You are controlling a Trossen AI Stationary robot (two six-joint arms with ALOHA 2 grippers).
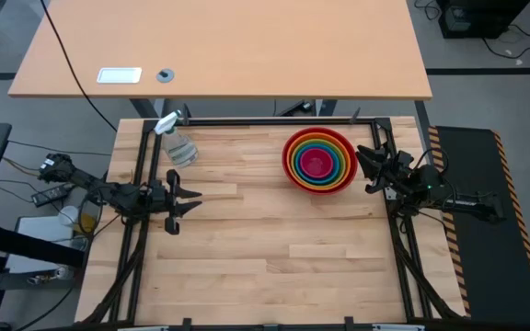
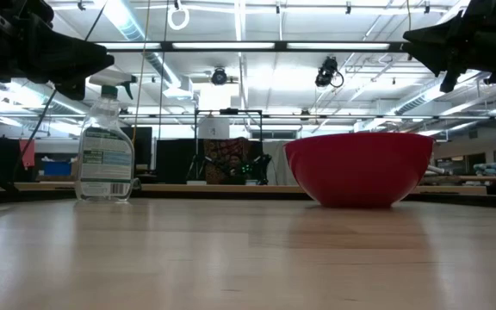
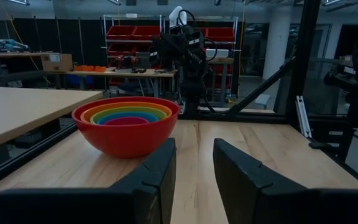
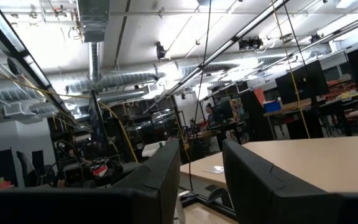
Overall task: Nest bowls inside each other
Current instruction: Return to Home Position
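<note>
Several bowls [image 1: 318, 161] sit nested one inside another at the table's far right. The red outermost bowl [image 2: 358, 168] rests on its base on the wood, and orange, green, blue and pink rims [image 3: 126, 115] show inside it. My left gripper [image 1: 190, 200] hovers open at the table's left edge, pointing level toward the bowls, its fingers [image 3: 160, 168] apart with nothing between them. My right gripper [image 1: 366, 172] hovers open at the right edge, just right of the stack and tilted upward. In its own wrist view, the right gripper [image 4: 201, 146] shows mostly the room.
A clear spray bottle [image 1: 178, 142] with a white nozzle stands upright at the table's far left, also seen as the spray bottle [image 2: 104, 151] in the low view. A black frame [image 1: 274, 119] borders the table. A second wooden desk [image 1: 219, 46] lies beyond the far edge.
</note>
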